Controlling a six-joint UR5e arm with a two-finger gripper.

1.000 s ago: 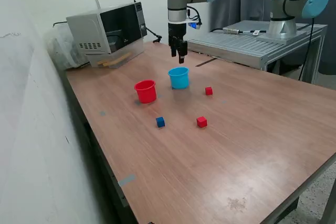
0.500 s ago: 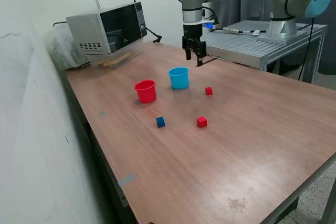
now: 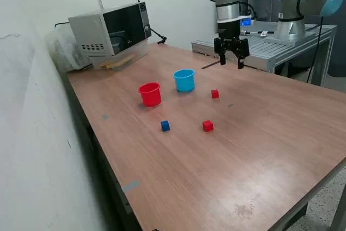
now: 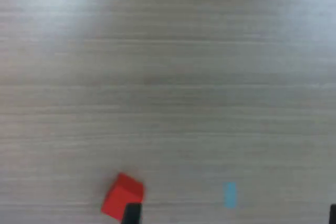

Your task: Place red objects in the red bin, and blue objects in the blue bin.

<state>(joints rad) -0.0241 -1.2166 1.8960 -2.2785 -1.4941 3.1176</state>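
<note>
On the wooden table stand the red bin [image 3: 150,94] and, to the exterior view's right of it, the blue bin [image 3: 184,80]. One red cube [image 3: 215,93] lies right of the blue bin, and another red cube [image 3: 207,125] lies nearer the front. A dark blue cube [image 3: 165,126] sits in front of the red bin. My gripper [image 3: 231,61] hangs open and empty above the table, behind and to the right of the nearer-bin red cube. In the wrist view that red cube [image 4: 122,195] shows beside one dark fingertip [image 4: 132,213].
A microwave [image 3: 111,31] stands at the table's back left. A second arm [image 3: 303,4] sits on a metal platform [image 3: 254,41] behind my gripper. A small blue tape mark [image 3: 231,105] [image 4: 230,194] is on the wood near the red cube.
My gripper has swung from above the blue bin to the exterior view's right, past the far red cube. It stayed open, and no cube or bin moved.
</note>
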